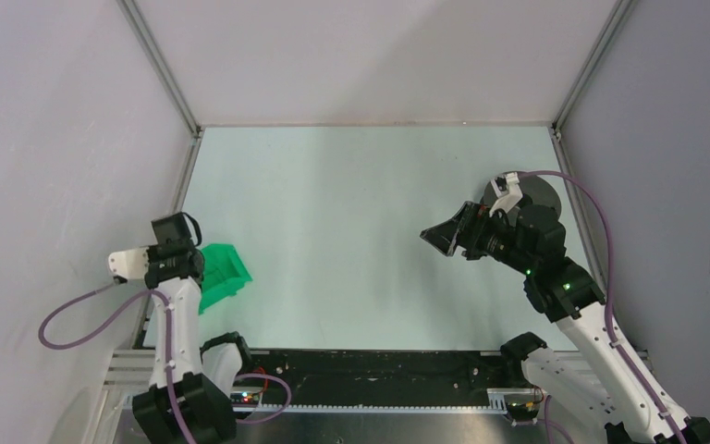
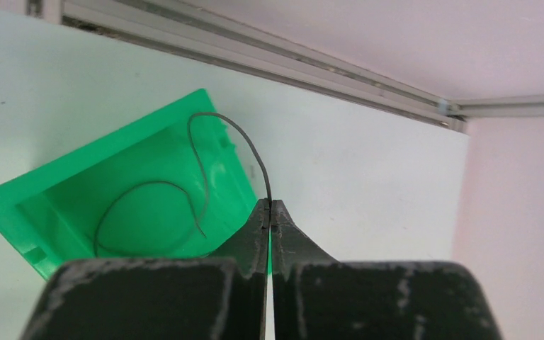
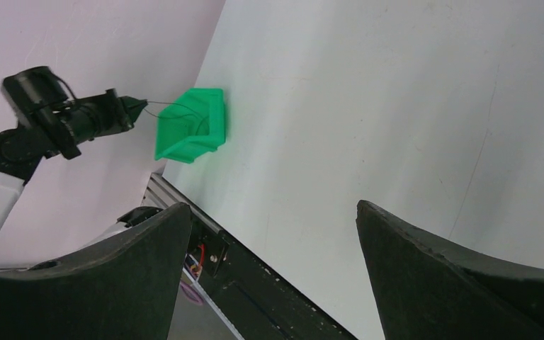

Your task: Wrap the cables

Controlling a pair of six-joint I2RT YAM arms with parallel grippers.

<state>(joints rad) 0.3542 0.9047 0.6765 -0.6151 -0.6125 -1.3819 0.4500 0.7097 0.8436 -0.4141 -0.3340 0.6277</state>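
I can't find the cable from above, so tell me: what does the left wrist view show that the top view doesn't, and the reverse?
Only left wrist: the thin black cable, pinched between the shut fingertips of the left gripper, arching up and curling down into the bin.
Only top: the right gripper, open over the right side of the table and holding nothing, with the grey spool just behind it.
Both: the green bin near the table's left edge.
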